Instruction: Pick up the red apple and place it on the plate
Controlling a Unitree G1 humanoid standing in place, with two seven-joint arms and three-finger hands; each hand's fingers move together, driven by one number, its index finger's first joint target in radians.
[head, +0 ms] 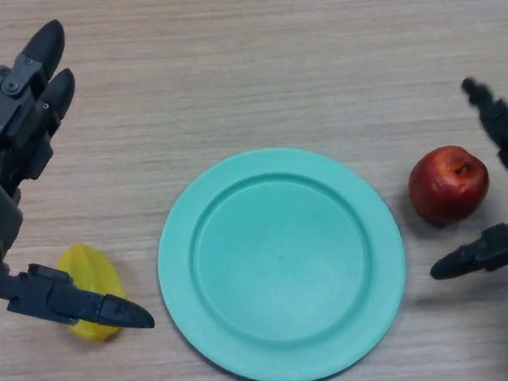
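Note:
A red apple [448, 184] stands upright on the wooden table, just right of the teal plate [282, 264], which holds nothing. My right hand [506, 195] is at the right edge, open, with fingers [501, 121] behind and to the right of the apple and its thumb [481, 254] in front of it; neither touches the apple. My left hand [18, 139] is open at the left edge, fingers straight and pointing away, thumb [80, 303] stretched toward the plate.
A yellow fruit [93, 291] lies on the table at the lower left, partly under my left thumb, left of the plate.

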